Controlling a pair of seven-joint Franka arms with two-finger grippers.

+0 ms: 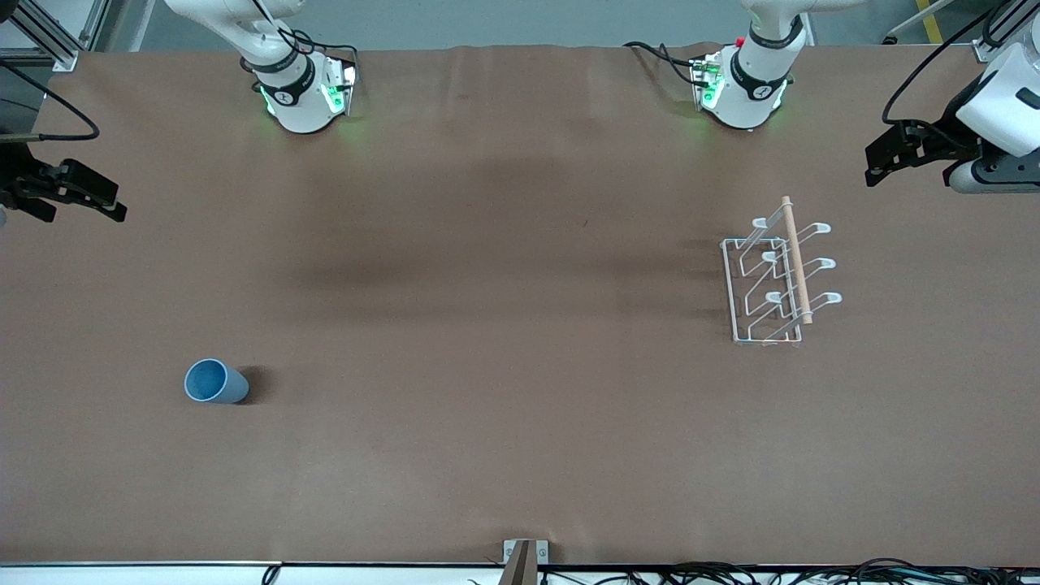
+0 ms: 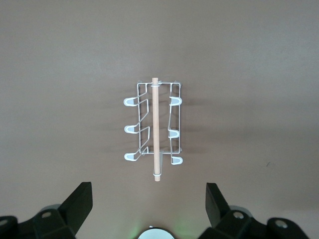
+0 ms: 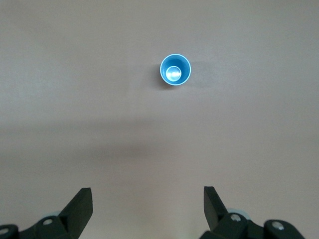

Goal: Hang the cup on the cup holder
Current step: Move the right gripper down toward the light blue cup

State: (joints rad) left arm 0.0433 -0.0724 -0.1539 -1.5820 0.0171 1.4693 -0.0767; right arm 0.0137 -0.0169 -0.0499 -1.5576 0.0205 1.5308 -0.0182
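Brown matte cloth covers the whole table [image 1: 504, 244], and both arms wait at its ends.

At about nine o'clock in the front view, the right gripper [image 1: 81, 199] hangs over the table edge at the right arm's end, black fingers spread wide with nothing between them; the right wrist view shows the same wide gap between the fingertips [image 3: 82, 204].

At roughly eight o'clock stands the small light-blue tapered plastic cup [image 1: 213, 382], upright on the cloth with its mouth up and its darker blue inside showing. It has no handle. It sits alone toward the right arm's end, nearer the front camera than the rack and well apart from it. From the right wrist view the cup [image 3: 175, 69] is seen straight down its opening.

At about three o'clock sits the white wire cup holder [image 1: 768, 280], a rectangular base with six upturned looped prongs and a light wooden rod [image 1: 796, 260] along its top. All its prongs appear bare.

At two o'clock the left gripper [image 1: 894, 158] hangs over the table's end, jaws wide and holding nothing; its fingertips [image 2: 79, 201] frame the cup holder [image 2: 154, 124] in the left wrist view.
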